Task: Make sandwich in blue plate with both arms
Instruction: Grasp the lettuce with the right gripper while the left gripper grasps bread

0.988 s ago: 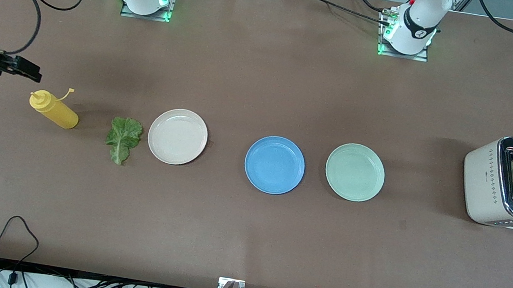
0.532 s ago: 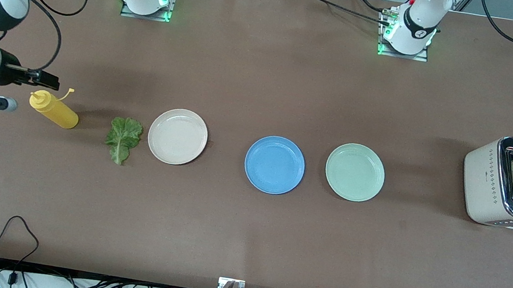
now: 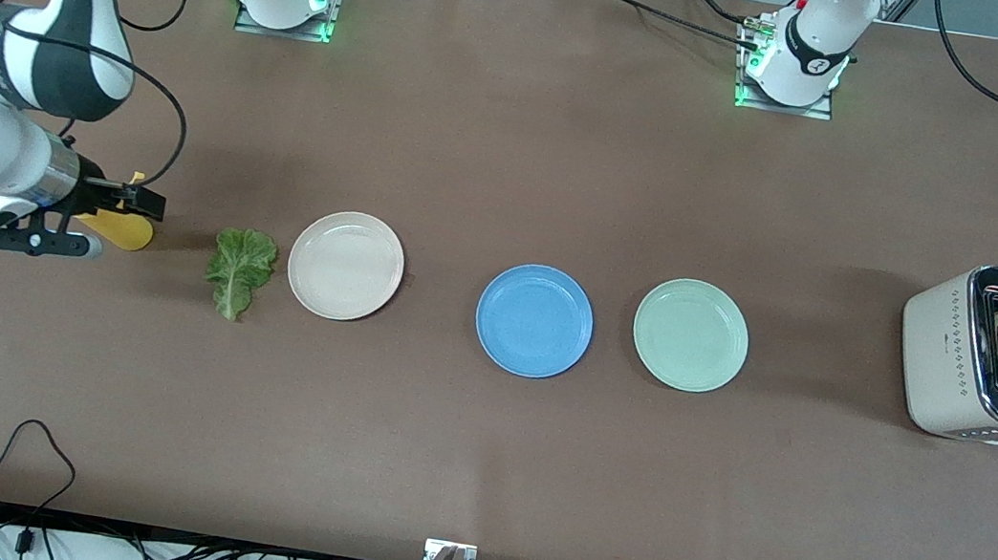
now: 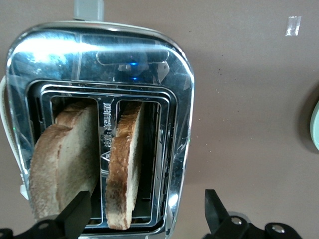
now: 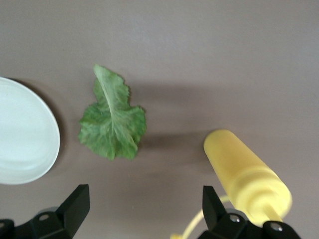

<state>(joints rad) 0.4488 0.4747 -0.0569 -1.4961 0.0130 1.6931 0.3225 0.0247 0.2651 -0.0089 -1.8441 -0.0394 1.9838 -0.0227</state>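
From my remote seat, at the right arm's end of the table, the right gripper (image 3: 138,199) hung over the yellow squeeze bottle (image 3: 115,230), which lay on its side mostly hidden under the wrist. In the right wrist view I saw the fingers (image 5: 75,201) spread wide apart with nothing between them — the bottle sat under one finger, and the lettuce leaf (image 5: 112,122) lay flat on the brown table (image 3: 475,460) farther along.

Next came the lettuce leaf, alone on the table between the bottle and a cream-white plate (image 3: 346,265), close to that plate but not touching it. The blue plate (image 3: 534,320) sat near the middle of the table with nothing on it, well apart from the white one and slightly nearer my camera. Just beside it, toward the left arm's end, sat a pale green plate (image 3: 690,335), a narrow gap between the two rims.

At the left arm's end stood a cream toaster (image 3: 947,353) with a chrome top. Two slices of toast (image 4: 65,159) stood upright in its slots, one per slot. The left gripper (image 4: 147,209) hovered over the toaster's top — its fingers were wide apart and gripped nothing, and in the wrist view one fingertip overlapped the edge of a slice, though I could not tell whether it touched.
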